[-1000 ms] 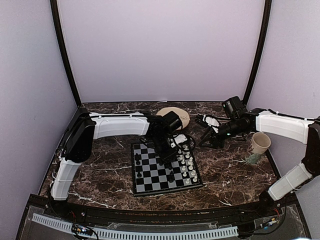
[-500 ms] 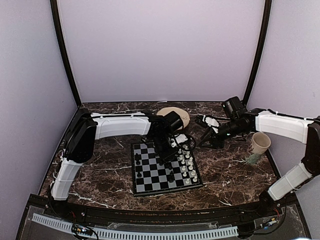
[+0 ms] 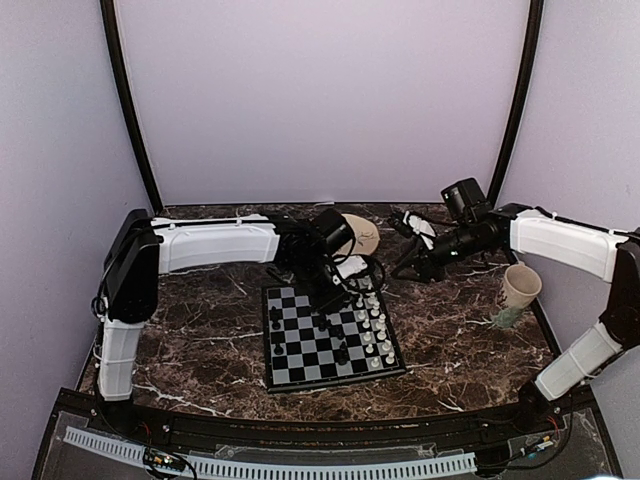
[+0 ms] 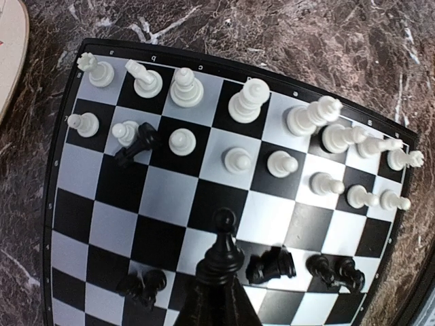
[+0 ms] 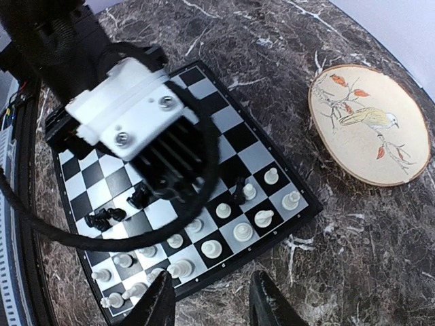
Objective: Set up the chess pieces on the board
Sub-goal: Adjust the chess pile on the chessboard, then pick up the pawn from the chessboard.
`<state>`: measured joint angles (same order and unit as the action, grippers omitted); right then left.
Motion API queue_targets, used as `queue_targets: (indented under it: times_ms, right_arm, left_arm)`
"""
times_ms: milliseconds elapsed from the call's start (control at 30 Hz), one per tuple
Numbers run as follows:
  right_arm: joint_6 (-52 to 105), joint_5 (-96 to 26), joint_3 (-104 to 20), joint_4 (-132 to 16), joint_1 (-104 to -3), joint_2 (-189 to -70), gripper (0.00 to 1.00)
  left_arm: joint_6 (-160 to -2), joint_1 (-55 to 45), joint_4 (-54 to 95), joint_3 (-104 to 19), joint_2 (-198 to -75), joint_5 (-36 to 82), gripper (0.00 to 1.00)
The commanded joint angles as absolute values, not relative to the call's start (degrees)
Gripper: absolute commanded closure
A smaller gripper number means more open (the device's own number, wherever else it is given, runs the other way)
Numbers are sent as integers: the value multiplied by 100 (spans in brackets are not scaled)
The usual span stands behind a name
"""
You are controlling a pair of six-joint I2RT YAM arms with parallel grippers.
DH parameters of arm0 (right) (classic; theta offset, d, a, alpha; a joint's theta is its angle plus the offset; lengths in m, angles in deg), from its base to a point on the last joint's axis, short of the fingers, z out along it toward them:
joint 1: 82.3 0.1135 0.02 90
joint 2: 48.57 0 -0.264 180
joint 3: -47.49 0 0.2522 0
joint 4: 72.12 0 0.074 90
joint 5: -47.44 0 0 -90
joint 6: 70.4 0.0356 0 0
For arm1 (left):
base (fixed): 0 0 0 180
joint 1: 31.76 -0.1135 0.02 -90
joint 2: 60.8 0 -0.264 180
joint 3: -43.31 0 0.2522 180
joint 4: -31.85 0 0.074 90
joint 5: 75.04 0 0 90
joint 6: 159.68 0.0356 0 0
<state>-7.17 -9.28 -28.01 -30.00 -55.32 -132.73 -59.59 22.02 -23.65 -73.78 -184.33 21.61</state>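
The board [image 3: 310, 362] lies flat near the middle of the dark marbled desk [image 3: 200, 340], a little toward 6 o'clock. In the top view the left end effector [image 4: 219, 288] hangs over the board's 12 o'clock edge. Its jaws are narrow and clamped on a black chess piece [image 4: 221, 246], whose round-knobbed head juts out beyond the fingertips. I cannot tell whether the piece touches any square.

White chessmen [image 4: 249, 102] stand in two rows along the board's 3 o'clock side and look upright. A tipped black piece [image 4: 136, 144] lies on its side within the inner white row, right against a white pawn [image 4: 124, 131]. More black pieces [image 4: 270, 265] are scattered over the middle and the 9 o'clock half of the board, several of them lying down.

The right end effector [image 5: 212, 304] hovers above the desk at about 1 o'clock from the board. Its fingers [image 5: 160, 299] stand moderately wide apart with nothing between them.

A round wooden plaque [image 5: 370, 146] painted with a bird on a branch lies on the desk at 12 o'clock from the board, close to it. In the top view the left arm partly hides it. A beige cup [image 3: 520, 285] stands upright at 3 o'clock, near the desk's edge and well apart from the board.
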Motion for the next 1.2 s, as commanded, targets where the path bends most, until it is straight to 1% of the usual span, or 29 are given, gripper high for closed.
queue_targets:
  times_ms: [0,133,200,500,667,833,1167]
  right_arm:
    - [-59,-844,-3363,-3091,-5550,-13347,62]
    - [127,-733,-3903,-2913,-5550,-13504,62]
    - [163,-644,-4062,-2831,-5551,-13602,62]
    - [622,-201,-4038,-3018,-5545,-14254,62]
    - [694,-201,-3807,-3193,-5550,-14335,62]
    - [943,268,-3541,-3347,-5537,-14709,62]
    - [1259,831,-4166,-3022,-5200,-15662,61]
  left_arm:
    - [-5991,2106,-1619,-6595,-17412,2394,92]
    - [-6075,2018,-639,-5582,-16777,2806,92]
    - [-6189,1970,-272,-5318,-16623,3011,92]
    - [-6204,1957,-262,-5191,-17041,2848,91]
    - [-6216,1966,-151,-5014,-17161,2889,91]
    - [-6335,1965,107,-4861,-17190,2904,91]
    - [-6469,1966,663,-4484,-16922,2899,89]
